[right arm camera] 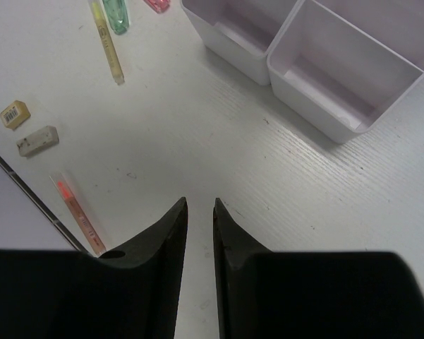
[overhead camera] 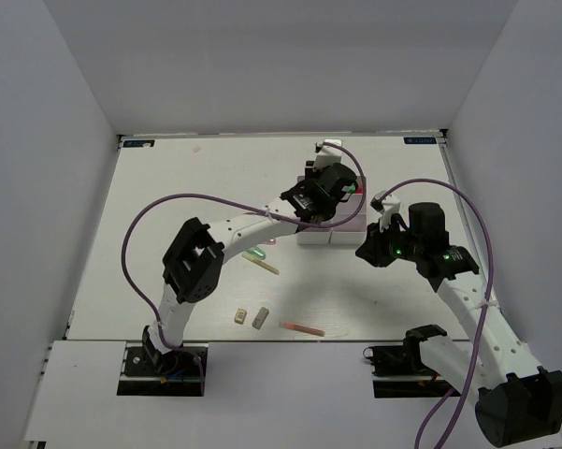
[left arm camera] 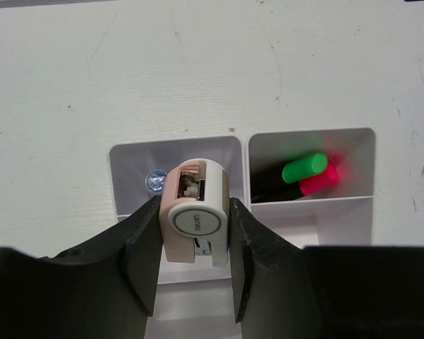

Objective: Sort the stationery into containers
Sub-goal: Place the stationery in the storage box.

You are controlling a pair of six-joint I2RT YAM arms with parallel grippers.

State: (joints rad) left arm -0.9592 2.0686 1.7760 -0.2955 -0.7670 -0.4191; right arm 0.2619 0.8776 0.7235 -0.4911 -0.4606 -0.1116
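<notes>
My left gripper (left arm camera: 195, 240) is shut on a small pink-and-white stationery piece (left arm camera: 197, 212), held just above the white containers (left arm camera: 243, 162), over a compartment with a small blue item (left arm camera: 155, 181) in it. The neighbouring compartment holds black highlighters with a green cap (left arm camera: 303, 169) and a red cap (left arm camera: 321, 180). From above, this gripper (overhead camera: 310, 201) hangs over the containers (overhead camera: 341, 234). My right gripper (right arm camera: 199, 205) hovers over bare table near the containers (right arm camera: 289, 67), its jaws a narrow gap apart with nothing between them.
Loose on the table lie a yellow pen (right arm camera: 107, 46), a green marker (right arm camera: 116, 15), a pink marker (right arm camera: 157, 4), a yellow-labelled eraser (right arm camera: 14, 114), a grey eraser (right arm camera: 37, 140) and a pink pen (right arm camera: 77, 212) near the front edge. White walls enclose the table.
</notes>
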